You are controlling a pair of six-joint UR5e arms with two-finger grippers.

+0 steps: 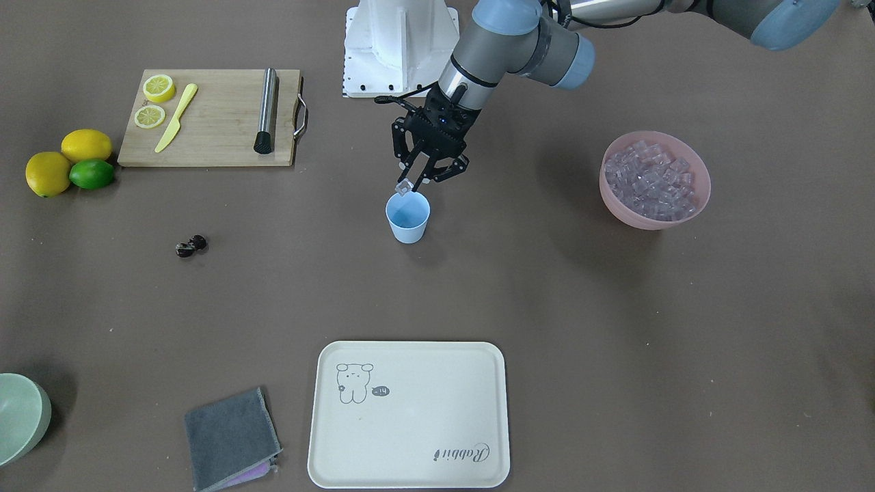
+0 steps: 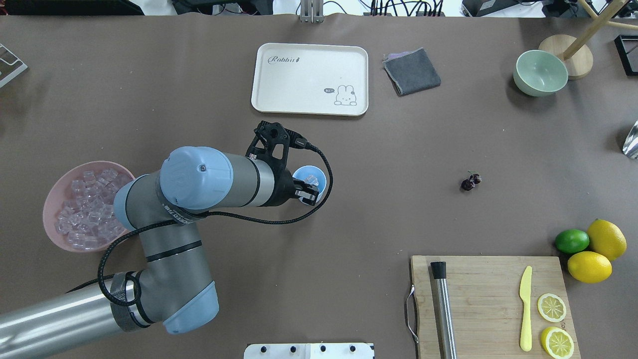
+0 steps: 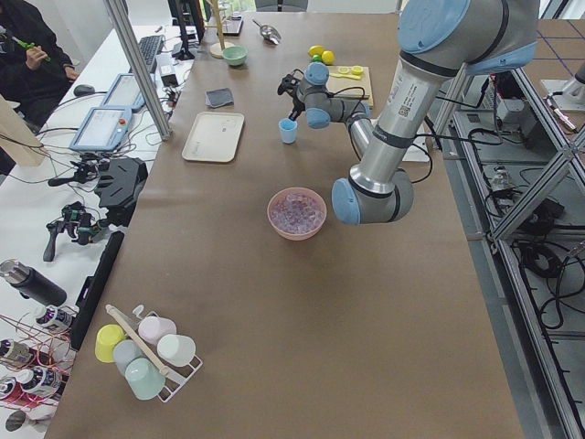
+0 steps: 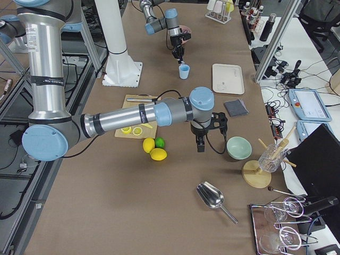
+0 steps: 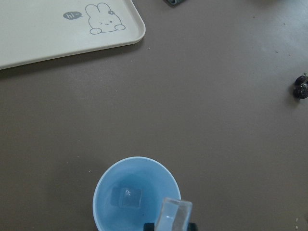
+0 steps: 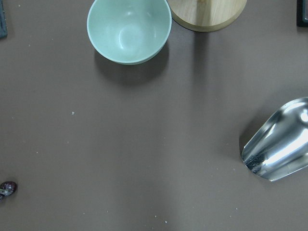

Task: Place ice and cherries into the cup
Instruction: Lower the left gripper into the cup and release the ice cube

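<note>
The left hand [image 1: 415,182] is clamped on one ice cube [image 1: 404,186] just above the cup [image 1: 408,219]. The cube hangs over the robot-side part of the mouth, not its centre. A second cube [image 5: 126,197] lies inside. The cherries [image 1: 191,246] sit on the counter [image 1: 547,307], well apart, on the right arm's side. The right hand [image 4: 201,144] is open.

Left arm [image 2: 199,184] stretched forward, left end effector [image 1: 412,183] pointing down — pinching an ice cube [image 5: 173,214], right arm [image 4: 133,117] outstretched
</note>
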